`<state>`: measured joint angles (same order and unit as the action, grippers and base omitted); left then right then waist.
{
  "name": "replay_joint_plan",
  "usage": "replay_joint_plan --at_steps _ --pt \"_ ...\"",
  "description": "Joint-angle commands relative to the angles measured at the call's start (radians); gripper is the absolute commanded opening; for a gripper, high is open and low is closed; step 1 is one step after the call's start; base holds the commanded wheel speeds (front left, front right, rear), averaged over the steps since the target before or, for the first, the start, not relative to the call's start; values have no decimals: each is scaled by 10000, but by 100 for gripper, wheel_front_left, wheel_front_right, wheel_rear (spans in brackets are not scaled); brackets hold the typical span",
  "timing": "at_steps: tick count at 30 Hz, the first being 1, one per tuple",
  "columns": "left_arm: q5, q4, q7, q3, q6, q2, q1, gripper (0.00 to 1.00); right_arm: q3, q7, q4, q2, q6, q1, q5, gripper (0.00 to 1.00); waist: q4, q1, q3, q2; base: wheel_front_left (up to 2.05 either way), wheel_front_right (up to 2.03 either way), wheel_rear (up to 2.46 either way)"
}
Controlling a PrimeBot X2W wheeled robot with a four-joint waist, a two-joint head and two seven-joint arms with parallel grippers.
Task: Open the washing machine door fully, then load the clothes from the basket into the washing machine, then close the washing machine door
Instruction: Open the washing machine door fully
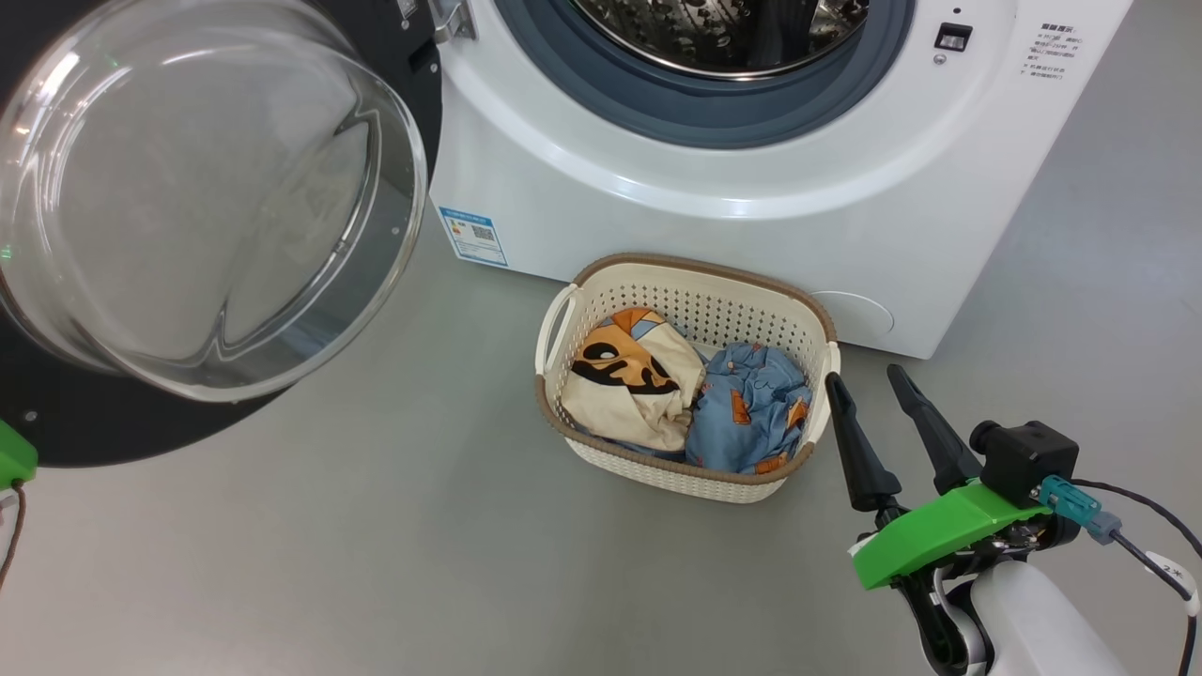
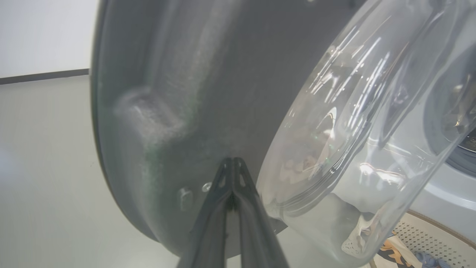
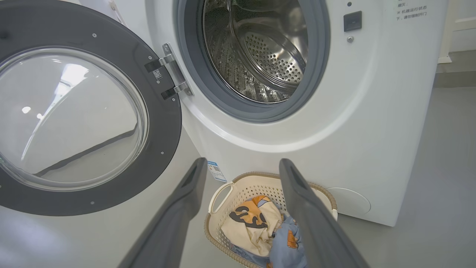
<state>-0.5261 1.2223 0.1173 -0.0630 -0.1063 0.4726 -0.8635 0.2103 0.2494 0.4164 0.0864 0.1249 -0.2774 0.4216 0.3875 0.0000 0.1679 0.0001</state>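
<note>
Step 1 looks done: door [image 1: 207,197] stands wide open at left, clear of washer [image 1: 751,188] mouth. Loading not begun: cream garment [image 1: 629,380] + blue garment [image 1: 751,404] lie crumpled in basket [image 1: 704,268], on floor [image 1: 376,526] near washer front; drum [image 3: 260,48] empty. To do: load, shut door.

L gripper [image 2: 232,163] clenched, holding nothing, tips at door's dark inner face. R gripper [image 1: 864,376] spread, empty, just right of basket.

Door: glossy black ring, bulging clear glass. Drum: perforated steel; grey rubber seal [image 3: 319,74]. Basket: holed cream plastic, brown woven-look rim.
</note>
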Motion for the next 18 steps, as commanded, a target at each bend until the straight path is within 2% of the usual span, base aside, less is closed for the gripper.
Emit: replay_joint_plan --at_steps 1,11,18 --pt "25 -75 164 188 -30 774 -416 0 146 124 -201 -131 58 -163 -78 100 6 0 -29 -1 0 0 0" --pt "-134 -88 664 -186 -223 519 -79 0 79 124 -287 -161 58 -23 -18 100 -65 0 -240 -1 0 0 0" --pt "-641 -892 872 -604 -240 417 634 2 68 124 -388 -149 58 112 33 100 -294 0 -499 -1 0 0 0"
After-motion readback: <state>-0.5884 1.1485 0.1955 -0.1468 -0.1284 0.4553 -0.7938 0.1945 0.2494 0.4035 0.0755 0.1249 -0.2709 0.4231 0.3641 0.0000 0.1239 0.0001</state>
